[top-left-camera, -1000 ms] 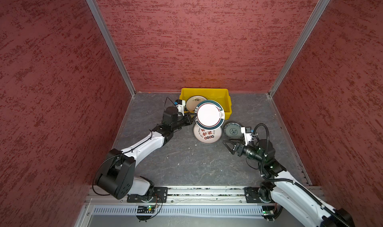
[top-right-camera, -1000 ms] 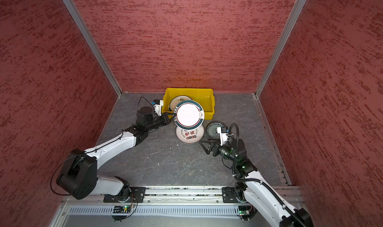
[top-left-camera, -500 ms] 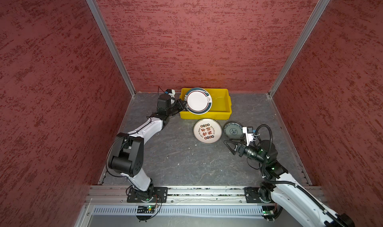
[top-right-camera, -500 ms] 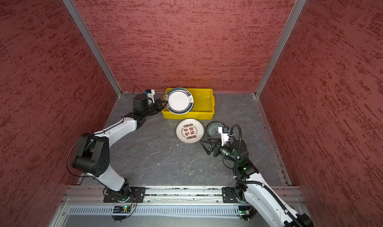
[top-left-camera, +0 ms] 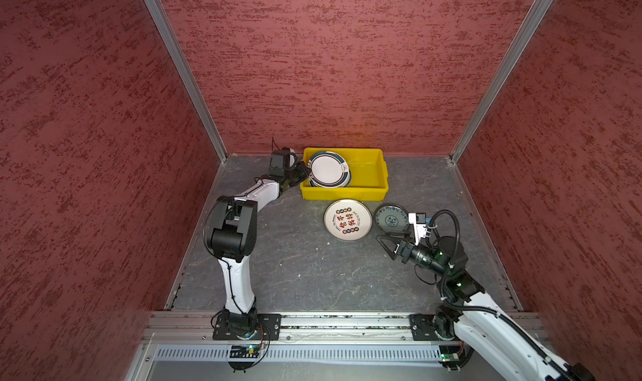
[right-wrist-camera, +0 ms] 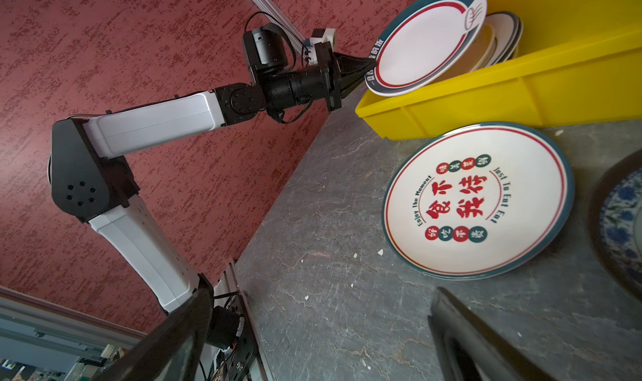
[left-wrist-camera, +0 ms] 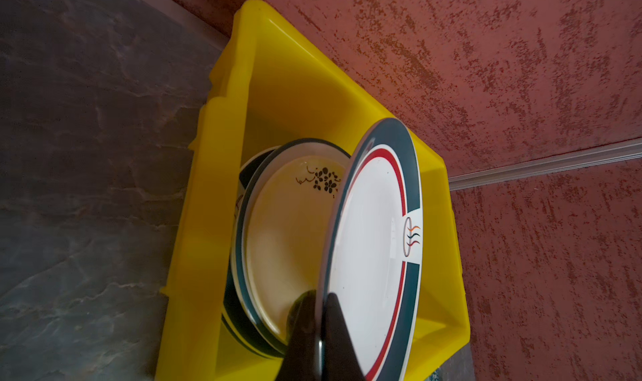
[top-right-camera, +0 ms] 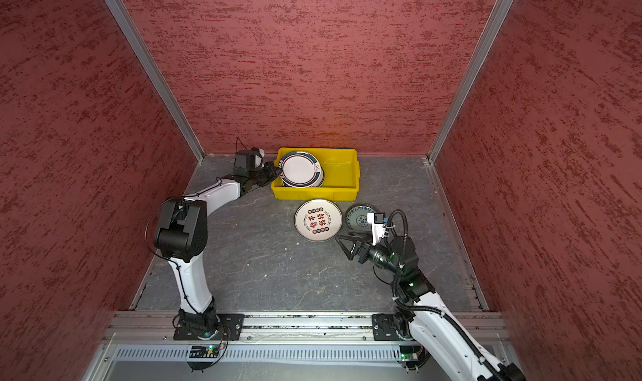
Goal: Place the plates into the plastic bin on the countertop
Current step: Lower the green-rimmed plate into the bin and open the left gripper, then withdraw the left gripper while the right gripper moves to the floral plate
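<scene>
left gripper (top-left-camera: 306,172): pinched tight on the rim of the teal-rimmed plate (top-left-camera: 328,169), at the left end of the yellow bin (top-left-camera: 347,193), centre of both top views
teal-rimmed plate: tilted over the stack of plates (left-wrist-camera: 278,229) in the bin's left half; contact with the stack cannot be told
yellow bin: on the countertop (top-left-camera: 305,275), against the back wall
character plate (top-left-camera: 347,220): flat on the countertop, just below the bin in both top views
blue patterned plate (top-left-camera: 391,219): flat, just right of the character plate
right gripper (top-left-camera: 385,248): jaws spread wide, holding nothing, right of centre, near the blue patterned plate's lower edge
</scene>
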`<state>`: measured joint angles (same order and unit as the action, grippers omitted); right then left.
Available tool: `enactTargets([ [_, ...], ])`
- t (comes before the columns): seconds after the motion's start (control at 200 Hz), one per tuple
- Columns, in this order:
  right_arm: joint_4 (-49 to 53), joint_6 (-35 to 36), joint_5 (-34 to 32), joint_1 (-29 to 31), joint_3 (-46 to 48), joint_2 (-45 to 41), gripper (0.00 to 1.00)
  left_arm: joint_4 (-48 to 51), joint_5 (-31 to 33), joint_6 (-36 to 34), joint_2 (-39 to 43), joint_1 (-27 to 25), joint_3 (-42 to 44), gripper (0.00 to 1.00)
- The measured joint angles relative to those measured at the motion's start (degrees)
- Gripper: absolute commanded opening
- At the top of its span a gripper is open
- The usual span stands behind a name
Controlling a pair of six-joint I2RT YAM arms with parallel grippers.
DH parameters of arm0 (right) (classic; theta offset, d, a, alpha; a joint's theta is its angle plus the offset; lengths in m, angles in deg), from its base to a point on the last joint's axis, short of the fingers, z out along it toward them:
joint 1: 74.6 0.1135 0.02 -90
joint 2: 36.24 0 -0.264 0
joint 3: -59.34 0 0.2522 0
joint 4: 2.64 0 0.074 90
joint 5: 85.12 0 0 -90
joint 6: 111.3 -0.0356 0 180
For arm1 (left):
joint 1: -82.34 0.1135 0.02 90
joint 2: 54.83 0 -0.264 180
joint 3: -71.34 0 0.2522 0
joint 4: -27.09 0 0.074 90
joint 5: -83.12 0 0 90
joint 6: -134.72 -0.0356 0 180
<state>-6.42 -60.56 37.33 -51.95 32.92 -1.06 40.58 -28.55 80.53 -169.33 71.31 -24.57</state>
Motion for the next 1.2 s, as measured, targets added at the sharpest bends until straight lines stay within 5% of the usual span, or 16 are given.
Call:
enactTargets([
  [0.21, 0.26, -0.22, -0.66, 0.00, 0.00, -0.42, 0.99, 6.01, 1.05, -2.40, -5.29, -0.46, -7.96, 0.00],
  [0.271, 0.26, -0.22, -0.74, 0.00, 0.00, -0.35, 0.99, 7.78, 1.18, -3.08, -6.80, -0.52, -9.42, 0.11],
  [0.366, 0.42, -0.28, -0.81, 0.00, 0.00, -0.28, 0.99, 9.40, 1.31, -4.33, -8.11, -0.61, -10.51, 0.51],
  [0.401, 0.55, -0.35, -0.83, 0.00, 0.00, -0.28, 0.99, 9.25, 0.50, -4.39, -8.11, -0.72, -10.86, 0.95],
  [0.416, 0.63, -0.35, -0.87, 0.00, 0.00, -0.28, 0.99, 9.31, 0.72, -4.61, -8.02, -0.90, -11.15, 1.00],
  [0.571, 2.01, -0.35, -2.23, 0.00, 0.00, -0.37, 0.99, 7.69, 0.96, -7.56, -5.90, -2.71, -10.67, 0.99],
  [0.756, 7.08, 0.04, -7.89, 0.00, 0.00, -1.73, 0.99, 3.78, 2.93, -9.51, 1.75, -3.87, -0.20, 0.99],
  [1.042, 24.41, 0.50, -24.85, -0.13, -6.21, 1.64, 0.99, -2.25, 7.30, -11.21, 20.13, -4.92, 12.04, 0.99],
  [1.202, 29.79, 0.83, -29.11, -0.37, -9.70, 7.78, 0.99, -6.47, 8.68, -9.73, 31.08, -5.42, 21.75, 0.99],
])
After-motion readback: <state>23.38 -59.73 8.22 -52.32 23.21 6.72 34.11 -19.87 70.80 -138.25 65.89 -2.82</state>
